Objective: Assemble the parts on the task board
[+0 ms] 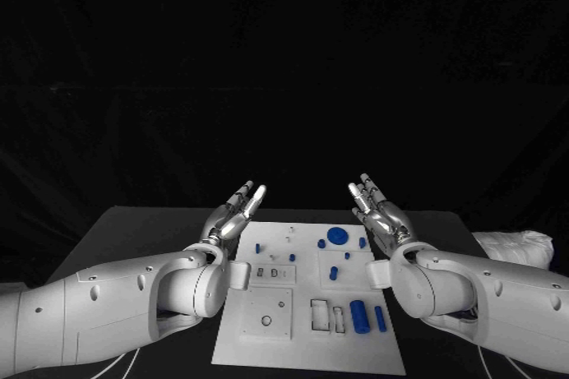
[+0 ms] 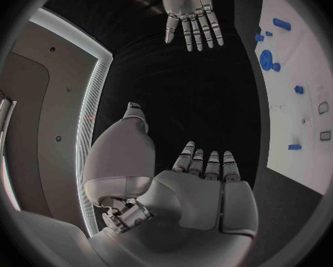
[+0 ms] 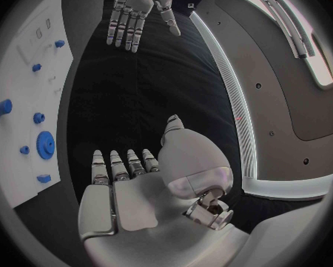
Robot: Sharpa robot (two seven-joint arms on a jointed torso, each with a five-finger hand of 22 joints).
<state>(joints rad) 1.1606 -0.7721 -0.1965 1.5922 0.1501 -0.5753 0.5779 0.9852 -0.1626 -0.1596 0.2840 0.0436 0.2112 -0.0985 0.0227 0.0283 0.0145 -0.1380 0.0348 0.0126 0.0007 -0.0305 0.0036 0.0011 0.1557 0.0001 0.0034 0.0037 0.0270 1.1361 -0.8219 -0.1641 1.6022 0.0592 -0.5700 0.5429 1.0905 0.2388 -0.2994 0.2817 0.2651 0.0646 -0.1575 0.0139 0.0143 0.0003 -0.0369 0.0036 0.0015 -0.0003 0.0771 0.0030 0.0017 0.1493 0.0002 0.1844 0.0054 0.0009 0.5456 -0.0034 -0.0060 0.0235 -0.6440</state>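
Observation:
The white task board (image 1: 311, 346) lies in the middle of the black table, also seen as the task board (image 2: 303, 71) and the task board (image 3: 26, 89). Small blue parts lie or stand on it: a round blue disc (image 1: 338, 233), two blue cylinders (image 1: 359, 316) near the front right, and small blue pegs (image 1: 333, 273). My left hand (image 1: 235, 209) is raised above the board's far left side, fingers straight and apart, holding nothing. My right hand (image 1: 377, 206) mirrors it above the far right side, empty too. Each wrist view shows the other hand: right hand (image 2: 190, 9), left hand (image 3: 137, 9).
A white crumpled object (image 1: 515, 247) lies at the table's right edge. The board has rectangular cut-outs (image 1: 321, 314) and a raised plate with a ring (image 1: 267, 320) near its front. Black table (image 1: 142, 231) surrounds the board on both sides.

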